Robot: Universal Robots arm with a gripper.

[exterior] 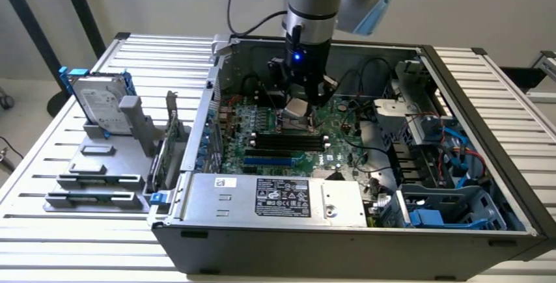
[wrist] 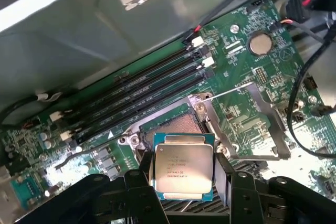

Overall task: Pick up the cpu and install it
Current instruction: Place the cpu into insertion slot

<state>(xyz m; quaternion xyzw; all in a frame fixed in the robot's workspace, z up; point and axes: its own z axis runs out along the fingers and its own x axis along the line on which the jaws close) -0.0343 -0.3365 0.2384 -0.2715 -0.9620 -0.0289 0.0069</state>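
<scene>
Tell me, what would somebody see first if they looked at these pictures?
The shiny square cpu, gripped between the robot's black jaws close above the open socket on the green motherboard. Next, the big open computer case the arm reaches down into, in the middle of the exterior view. At that view's left, a silver hard drive with blue brackets stands upright in a grey rack.

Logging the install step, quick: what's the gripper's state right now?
The gripper is closed on the cpu, holding it by two opposite edges near the open socket.
</scene>
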